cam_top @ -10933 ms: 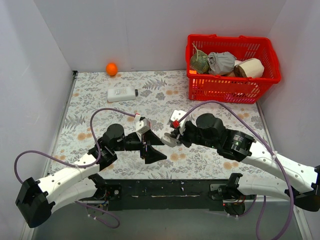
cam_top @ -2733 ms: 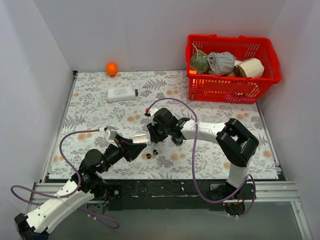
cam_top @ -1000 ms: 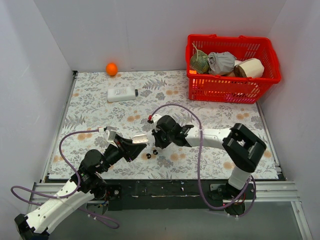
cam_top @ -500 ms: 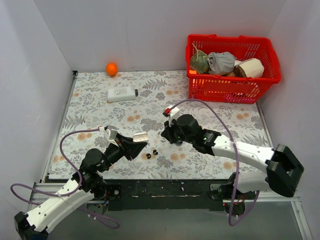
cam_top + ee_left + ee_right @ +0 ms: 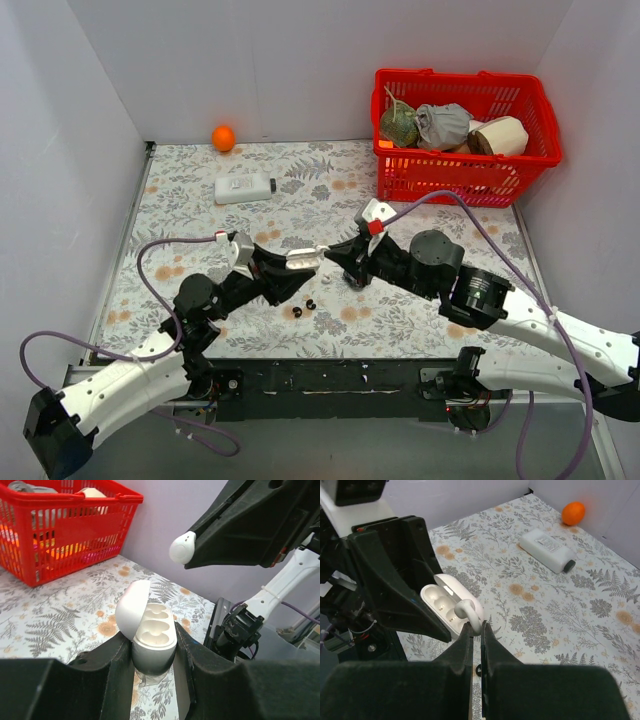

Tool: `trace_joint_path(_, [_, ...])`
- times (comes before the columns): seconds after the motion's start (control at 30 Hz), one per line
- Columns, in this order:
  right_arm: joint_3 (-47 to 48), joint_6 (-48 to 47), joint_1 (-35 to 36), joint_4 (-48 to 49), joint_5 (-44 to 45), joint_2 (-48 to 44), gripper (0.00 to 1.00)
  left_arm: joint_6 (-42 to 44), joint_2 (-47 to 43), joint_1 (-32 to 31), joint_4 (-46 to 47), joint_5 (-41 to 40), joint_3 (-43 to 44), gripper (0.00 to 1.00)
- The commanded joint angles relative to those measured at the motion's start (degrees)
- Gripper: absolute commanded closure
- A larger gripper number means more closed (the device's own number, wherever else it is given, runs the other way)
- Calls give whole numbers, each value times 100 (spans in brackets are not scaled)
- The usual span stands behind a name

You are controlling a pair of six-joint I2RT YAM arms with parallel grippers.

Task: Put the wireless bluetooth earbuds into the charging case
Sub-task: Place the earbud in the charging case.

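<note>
**Earbud brought to the mouth of the open charging case**

Top view: half a second ago the left gripper held the case lower and nearer its own base, with the right gripper standing off behind it. Now the case sits further up the table, and the right gripper's tips are just beside its right end. I read this as the approach being done and the seating about to begin. The case's long axis runs left to right here, with its open side facing up. A tiny black bud and a second black bud lie on the table just in front of the case, so more work probably remains.

Left wrist view: the left fingers press on either side of the case's lower body, clamping it. The wells face up and both look empty, and the lid is swung back to the left. The white earbud hangs above and to the right, apart from the case. Its rounded head points left, away from the fingers that hold it.

Right wrist view: the right fingers are almost pressed together, pinching the earbud by its stem. The stem runs down into the tips, so its long axis stands roughly upright. The head curls over the case's near rim, beside the nearer well. It probably needs a small alignment before it goes down.
</note>
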Motion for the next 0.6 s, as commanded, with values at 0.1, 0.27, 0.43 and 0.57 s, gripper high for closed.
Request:
trace_joint_path(0.1, [444,-487,327,-348,232,-324,99,441,724,8,648,947,721,100])
trace_joint_path(0.27, [427,-549,371,-506,-76,-341,99,530,892,52,1034,1422,678,100])
trace_joint_path(0.43, [321,-549,363,-595,-120,-447,99,460,1032,61,1202,1677,712,100])
trace_joint_path(0.57, [295,-584,371,-665,-85,-473,99,442,1085,61,1237,1809,756,100])
